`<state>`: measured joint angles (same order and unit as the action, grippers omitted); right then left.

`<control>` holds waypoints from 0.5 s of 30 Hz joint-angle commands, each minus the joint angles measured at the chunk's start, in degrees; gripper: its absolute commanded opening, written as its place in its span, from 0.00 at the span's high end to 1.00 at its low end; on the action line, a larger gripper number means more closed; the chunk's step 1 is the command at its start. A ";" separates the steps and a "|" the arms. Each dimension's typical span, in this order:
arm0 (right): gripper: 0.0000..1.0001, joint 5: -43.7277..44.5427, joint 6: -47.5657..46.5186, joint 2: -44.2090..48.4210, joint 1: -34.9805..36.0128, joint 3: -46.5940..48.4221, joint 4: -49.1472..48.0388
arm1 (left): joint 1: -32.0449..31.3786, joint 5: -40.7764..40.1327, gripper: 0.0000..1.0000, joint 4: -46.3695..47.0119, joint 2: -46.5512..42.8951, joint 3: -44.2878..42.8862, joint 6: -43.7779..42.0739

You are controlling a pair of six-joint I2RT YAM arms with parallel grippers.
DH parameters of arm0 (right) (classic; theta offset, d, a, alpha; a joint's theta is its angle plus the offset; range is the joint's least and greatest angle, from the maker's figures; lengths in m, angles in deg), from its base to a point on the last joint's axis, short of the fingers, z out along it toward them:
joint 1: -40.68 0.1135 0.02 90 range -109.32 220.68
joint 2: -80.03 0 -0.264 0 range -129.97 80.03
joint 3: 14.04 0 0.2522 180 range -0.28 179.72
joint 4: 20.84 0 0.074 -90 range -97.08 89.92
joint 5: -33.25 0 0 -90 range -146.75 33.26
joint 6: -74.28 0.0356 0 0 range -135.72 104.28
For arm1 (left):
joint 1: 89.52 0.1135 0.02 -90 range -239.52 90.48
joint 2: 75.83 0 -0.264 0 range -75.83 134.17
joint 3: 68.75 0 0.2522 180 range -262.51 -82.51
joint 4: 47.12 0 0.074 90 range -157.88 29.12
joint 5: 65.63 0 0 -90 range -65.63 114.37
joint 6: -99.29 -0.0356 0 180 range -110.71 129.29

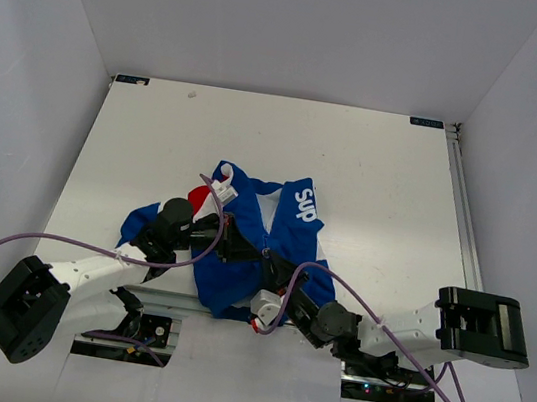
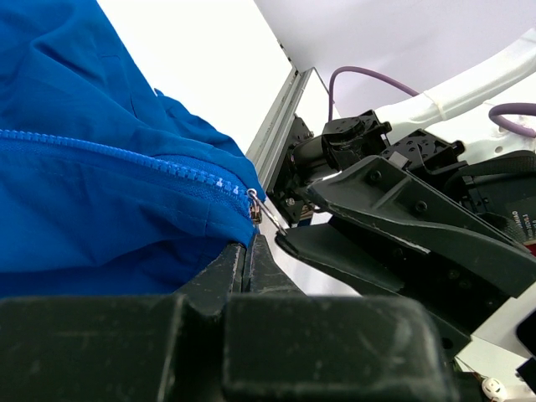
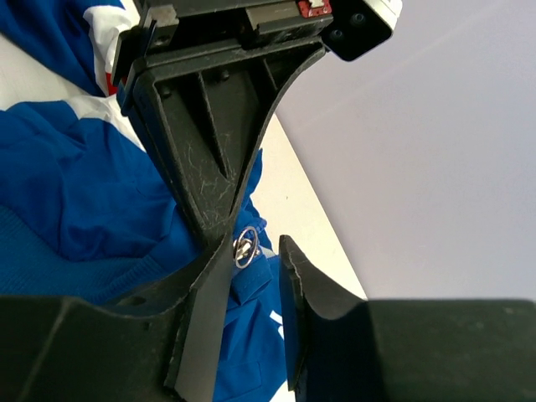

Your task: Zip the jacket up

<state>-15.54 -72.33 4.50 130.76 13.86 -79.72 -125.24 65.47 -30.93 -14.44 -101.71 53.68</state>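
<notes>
1. Top view: your small royal-blue fabric jacket with red and white panels (image 1: 221, 280) lies rumpled on the white worktop (image 1: 373, 176), toward the near edge, with the white "Sup" lettering (image 1: 305, 205) facing up. Your left hand (image 1: 256, 253) and right hand (image 1: 272, 277) meet over its front, tips close together.
2. Left wrist view: your left hand (image 2: 247, 260) is pinched tight on the jacket (image 2: 100, 167) at the bottom hem, right under the blue zipper (image 2: 126, 155). The small silver zipper pull (image 2: 255, 209) sticks out at the zipper's end, with the right hand (image 2: 295, 213) just beside it.
3. Right wrist view: your right hand (image 3: 255, 249) has its fingers a little apart. The pull (image 3: 244, 247) sits in that narrow gap, up against one finger. The left hand (image 3: 219, 226) reaches in nearly level from the left to the jacket (image 3: 84, 193).
</notes>
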 commanded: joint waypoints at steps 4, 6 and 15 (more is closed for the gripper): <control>0.74 1.65 0.47 -1.79 0.18 2.21 -8.92 | 0.13 -0.06 1.00 0.11 -1.27 -0.22 -0.80; 0.76 2.18 0.45 -1.98 0.20 2.37 -8.92 | 0.13 -0.06 1.00 0.18 -1.36 -0.22 -0.88; 0.75 3.20 0.98 -2.52 -0.24 2.29 -9.28 | 0.13 0.12 1.00 0.57 -1.80 0.04 -0.82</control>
<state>-13.90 -72.08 2.30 130.73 14.53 -80.17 -125.24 65.47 -30.95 -14.67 -101.71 53.44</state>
